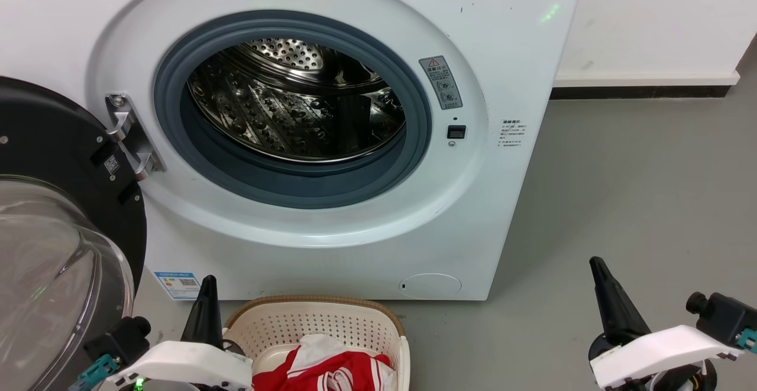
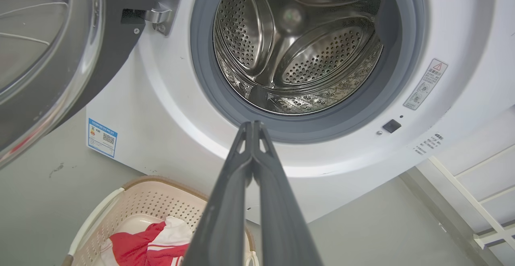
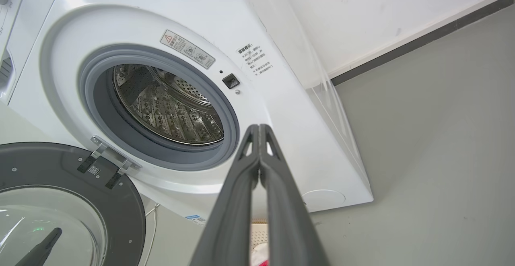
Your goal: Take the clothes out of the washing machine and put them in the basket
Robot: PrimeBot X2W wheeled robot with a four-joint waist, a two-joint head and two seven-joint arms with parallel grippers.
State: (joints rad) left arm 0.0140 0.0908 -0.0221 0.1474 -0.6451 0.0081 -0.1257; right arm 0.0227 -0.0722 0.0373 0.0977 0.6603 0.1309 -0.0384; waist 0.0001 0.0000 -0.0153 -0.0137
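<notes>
- Washing machine point(image 1: 508, 71): white front-loader. Its door point(image 1: 65, 160) is swung open on the robot's left. The steel drum point(image 1: 295, 107) shows no fabric in the part that can be seen; the strip just behind the rubber ring is hidden.
- Clothes point(image 1: 337, 373): red pieces with white stripes and a white piece, bunched together in the basket.
- Basket point(image 1: 307, 323): cream, perforated, brown rim, standing on the floor point(image 1: 621, 202) just in front of the machine.
- Left gripper point(image 2: 253, 127): fingers pressed together, holding nothing, raised above the basket and pointing towards the porthole.
- Right gripper point(image 3: 259, 128): fingers pressed together, empty, well apart to the right.
- Handling (judgement): light, limp, not fragile; drapes and trails when lifted. Best taken by pinching a raised fold through several layers, since a single smooth layer may slip.
- Progress (judgement): unloading looks complete or nearly so.
</notes>
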